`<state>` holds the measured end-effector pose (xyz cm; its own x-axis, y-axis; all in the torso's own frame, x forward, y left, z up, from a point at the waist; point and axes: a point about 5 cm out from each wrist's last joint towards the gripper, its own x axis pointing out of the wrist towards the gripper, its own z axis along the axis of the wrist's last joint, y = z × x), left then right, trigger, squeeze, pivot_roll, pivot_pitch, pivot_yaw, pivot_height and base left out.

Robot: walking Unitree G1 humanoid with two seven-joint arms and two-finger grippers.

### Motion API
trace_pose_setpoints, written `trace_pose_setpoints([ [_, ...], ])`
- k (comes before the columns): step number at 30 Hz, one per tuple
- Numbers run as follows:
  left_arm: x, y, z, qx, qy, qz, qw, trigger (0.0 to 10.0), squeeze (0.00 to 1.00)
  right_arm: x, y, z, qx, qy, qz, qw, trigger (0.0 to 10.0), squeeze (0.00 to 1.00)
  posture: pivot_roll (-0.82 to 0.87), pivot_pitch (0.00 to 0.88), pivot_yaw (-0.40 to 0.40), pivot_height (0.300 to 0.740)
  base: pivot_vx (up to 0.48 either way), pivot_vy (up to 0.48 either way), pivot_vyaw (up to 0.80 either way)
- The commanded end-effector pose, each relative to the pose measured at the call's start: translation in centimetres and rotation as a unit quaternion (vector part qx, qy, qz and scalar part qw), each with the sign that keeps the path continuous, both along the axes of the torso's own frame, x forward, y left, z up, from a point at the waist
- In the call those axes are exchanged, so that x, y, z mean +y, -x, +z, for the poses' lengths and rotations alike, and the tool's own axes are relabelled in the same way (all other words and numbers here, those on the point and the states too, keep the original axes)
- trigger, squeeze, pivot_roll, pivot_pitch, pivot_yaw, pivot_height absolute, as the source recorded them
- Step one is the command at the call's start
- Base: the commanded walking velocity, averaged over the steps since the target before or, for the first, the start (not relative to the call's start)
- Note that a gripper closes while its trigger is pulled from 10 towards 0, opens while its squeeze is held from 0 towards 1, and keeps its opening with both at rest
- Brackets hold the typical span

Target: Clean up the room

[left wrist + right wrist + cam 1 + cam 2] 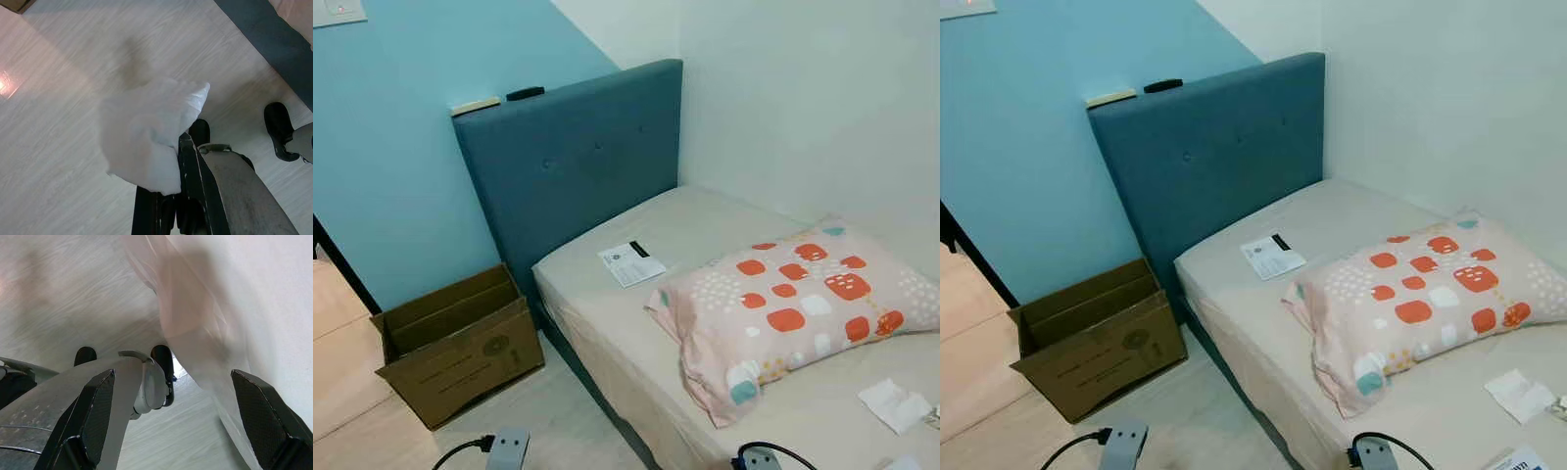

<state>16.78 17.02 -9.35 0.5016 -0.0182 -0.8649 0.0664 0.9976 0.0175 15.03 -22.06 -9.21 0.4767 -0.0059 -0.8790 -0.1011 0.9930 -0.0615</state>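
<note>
In the left wrist view my left gripper [183, 149] is shut on a crumpled white tissue [144, 129], held low over the pale wood floor [63, 98]. My right gripper [178, 418] hangs open beside the bed's sheet-covered side [254, 308], with nothing between its wide-spread fingers [95, 411]. On the bed [636, 333] lie a white crumpled tissue [895, 404] near the front right, a white card with a black strip [631, 262] near the headboard, and a pink pillow with orange patches [793, 304]. An open cardboard box [460, 343] stands on the floor left of the bed.
The blue headboard [578, 166] carries a beige strip [475, 106] and a small black object [526, 94] on its top edge. A blue wall stands behind the box, a white wall right of the bed. My feet [281, 129] show on the floor.
</note>
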Motion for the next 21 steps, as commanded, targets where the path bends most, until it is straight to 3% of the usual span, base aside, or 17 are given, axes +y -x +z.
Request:
trace_pose_setpoints([
  [1, 0.5, 0.15, -0.03, 0.005, -0.009, -0.008, 1.0, 10.0, 0.0, 0.39, 0.13, -0.13, 0.003, -0.005, 0.003, 1.0, 10.0, 0.0, -0.18, 0.0, 0.017, 0.74, 0.0, 0.0, 0.0],
  [21, -0.32, 0.05, -0.05, 0.005, 0.0, -0.019, 1.0, 10.0, 0.0, 0.77, -0.24, -0.08, 0.002, -0.007, 0.007, 1.0, 10.0, 0.0, -0.19, 0.0, 0.015, 0.74, 0.0, 0.0, 0.0],
])
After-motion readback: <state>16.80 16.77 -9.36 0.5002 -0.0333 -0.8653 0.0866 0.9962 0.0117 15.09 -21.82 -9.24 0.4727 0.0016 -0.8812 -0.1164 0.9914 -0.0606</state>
